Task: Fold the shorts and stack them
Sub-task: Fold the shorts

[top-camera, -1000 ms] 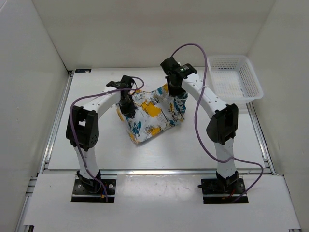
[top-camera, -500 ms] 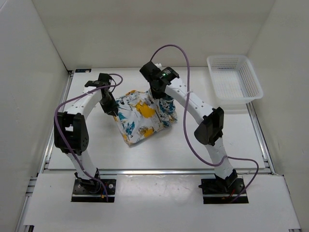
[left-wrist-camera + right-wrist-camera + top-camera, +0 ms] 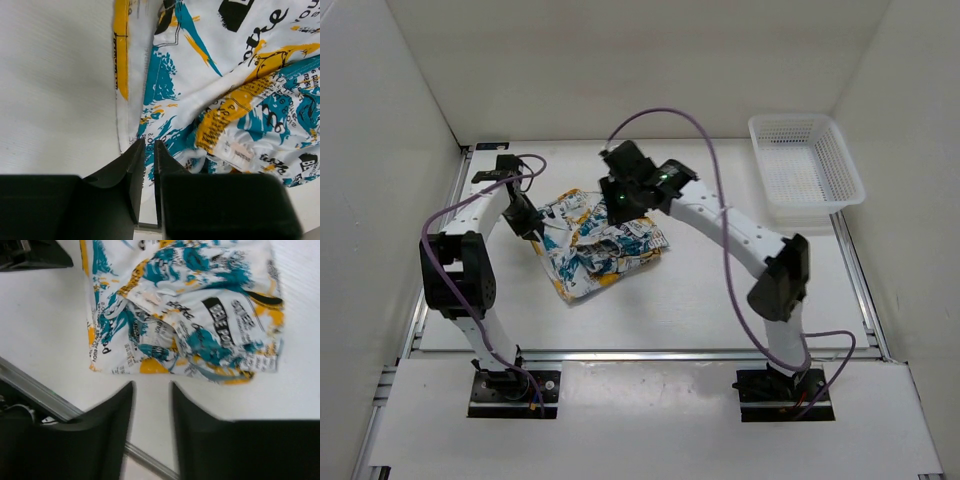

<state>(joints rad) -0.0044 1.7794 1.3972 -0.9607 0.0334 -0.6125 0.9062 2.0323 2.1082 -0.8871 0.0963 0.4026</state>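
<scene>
The shorts [image 3: 602, 245], white with yellow, teal and black print, lie crumpled and partly folded on the table left of centre. They also show in the left wrist view [image 3: 225, 75] and the right wrist view [image 3: 200, 315]. My left gripper [image 3: 528, 224] is at their left edge. Its jaws [image 3: 149, 149] are almost together, with the hem running between them. My right gripper [image 3: 618, 204] hovers over the far edge of the shorts. It is open and empty [image 3: 152, 390], its fingers over bare table just short of the cloth.
A white plastic lattice basket [image 3: 806, 170] stands at the back right of the table. A metal rail [image 3: 50, 401] runs along the table edge near the right gripper. The white enclosure walls stand close on the left, back and right.
Both arms have swung left, dragging the shorts with them. The right gripper has let go of the cloth and opened; the shorts now lie more bunched.
</scene>
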